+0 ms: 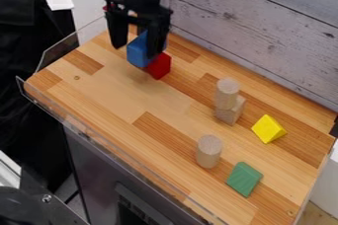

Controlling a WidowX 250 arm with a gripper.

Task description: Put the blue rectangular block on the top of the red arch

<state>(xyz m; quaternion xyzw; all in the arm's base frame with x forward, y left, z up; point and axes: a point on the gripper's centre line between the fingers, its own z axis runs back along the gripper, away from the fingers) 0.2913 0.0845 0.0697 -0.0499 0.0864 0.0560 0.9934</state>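
The black gripper (pixel 136 49) hangs over the upper left of the wooden table, open, its two fingers spread apart. The blue block (pixel 137 55) shows between the fingers, with the right finger in front of part of it. Against the blue block's lower right is a red block (pixel 159 66), partly covered by the blue one and the right finger. Whether this is the red arch, and whether the blue block rests on it, I cannot tell.
A wooden cylinder (pixel 228 90) is at a pale wooden block (pixel 230 112) right of centre. Another cylinder (pixel 209 151), a yellow triangular block (pixel 269 129) and a green block (pixel 244 179) stand nearer the front right. A plank wall (pixel 264 36) bounds the back.
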